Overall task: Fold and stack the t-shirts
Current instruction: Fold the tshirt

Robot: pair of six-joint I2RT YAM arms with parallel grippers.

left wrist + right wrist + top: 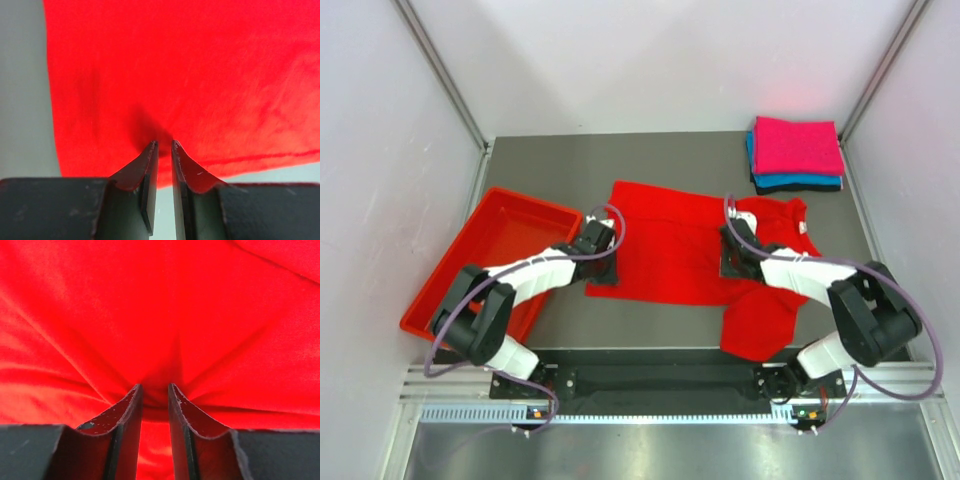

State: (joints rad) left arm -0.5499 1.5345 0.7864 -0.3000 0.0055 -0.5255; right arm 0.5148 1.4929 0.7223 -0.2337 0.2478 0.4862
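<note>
The bright red t-shirt lies spread on the grey table, with one part hanging toward the near edge at the right. My left gripper sits at its near left edge. In the left wrist view the jaws are closed narrow on a small pucker of the red cloth just inside the hem. My right gripper is on the shirt's right half. Creases in the cloth radiate from its tips, which pinch a fold. Folded magenta, teal and black t-shirts are stacked at the back right.
A rigid red plastic tray lies at an angle at the table's left side, just beside my left arm. White walls with metal posts close in the back and both sides. The arms' base rail runs along the near edge.
</note>
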